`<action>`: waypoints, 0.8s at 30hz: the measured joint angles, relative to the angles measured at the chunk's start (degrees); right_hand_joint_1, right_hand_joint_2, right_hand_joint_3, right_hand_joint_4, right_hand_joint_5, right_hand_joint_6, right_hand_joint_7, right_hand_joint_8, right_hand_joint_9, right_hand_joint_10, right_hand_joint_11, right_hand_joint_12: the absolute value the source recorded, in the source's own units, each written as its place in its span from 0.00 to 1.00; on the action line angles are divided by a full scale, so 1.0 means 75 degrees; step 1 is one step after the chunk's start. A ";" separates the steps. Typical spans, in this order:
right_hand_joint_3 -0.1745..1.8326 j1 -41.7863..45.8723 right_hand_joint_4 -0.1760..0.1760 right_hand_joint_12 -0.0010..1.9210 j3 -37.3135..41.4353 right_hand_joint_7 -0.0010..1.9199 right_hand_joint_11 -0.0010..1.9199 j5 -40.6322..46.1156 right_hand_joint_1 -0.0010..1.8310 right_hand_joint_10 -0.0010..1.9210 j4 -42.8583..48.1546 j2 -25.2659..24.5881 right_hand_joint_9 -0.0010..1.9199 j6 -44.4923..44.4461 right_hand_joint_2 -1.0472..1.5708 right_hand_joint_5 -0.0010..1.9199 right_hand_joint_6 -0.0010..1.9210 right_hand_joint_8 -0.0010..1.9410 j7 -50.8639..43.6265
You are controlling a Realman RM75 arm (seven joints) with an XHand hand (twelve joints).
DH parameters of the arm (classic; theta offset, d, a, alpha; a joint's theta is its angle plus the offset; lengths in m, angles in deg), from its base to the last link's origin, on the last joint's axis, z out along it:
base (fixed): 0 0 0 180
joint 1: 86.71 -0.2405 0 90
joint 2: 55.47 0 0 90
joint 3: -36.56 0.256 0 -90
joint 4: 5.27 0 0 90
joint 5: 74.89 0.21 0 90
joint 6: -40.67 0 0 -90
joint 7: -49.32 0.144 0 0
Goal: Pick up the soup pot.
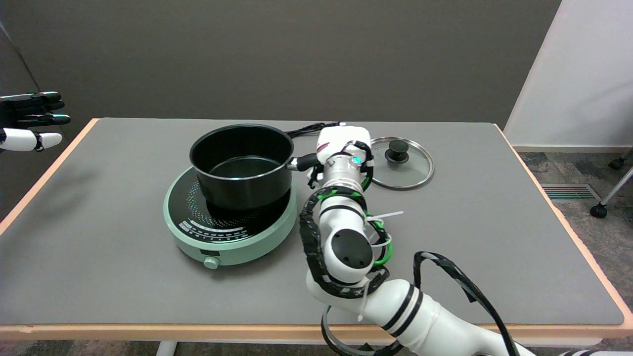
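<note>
Gripping: right hand (341, 143) is closing around the black handle of the soup pot (241, 165); its fingers are hiding under the white back of the hand.
Pot: sitting upright on the green hotplate (230, 222), handle pointing toward the desk's right edge.
Hotplate: resting near the middle of the desk (99, 247), knob facing the near edge.
Lid (401, 162): glass, lying flat just beyond the hand, toward the far right corner.
Cord (309, 129): trailing behind the pot.

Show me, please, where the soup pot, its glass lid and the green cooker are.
soup pot (242, 185), head view, front outer wall.
glass lid (397, 151), head view, black knob.
green cooker (247, 247), head view, front side wall.
</note>
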 measured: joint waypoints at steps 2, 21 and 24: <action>0.52 0.0076 0.31 0.94 0.0000 0.94 0.94 0.0001 0.47 0.94 0.0158 0.0140 0.94 -0.0011 0.89 0.94 0.94 0.93 0.0030; 0.65 0.1027 0.43 1.00 0.0402 1.00 1.00 -0.0442 0.46 1.00 0.1763 0.2142 1.00 -0.0156 0.90 1.00 1.00 0.99 0.0407; 0.67 0.1267 0.45 1.00 0.0617 1.00 1.00 -0.0514 0.46 1.00 0.1960 0.2423 1.00 -0.0217 0.90 1.00 1.00 0.99 0.0636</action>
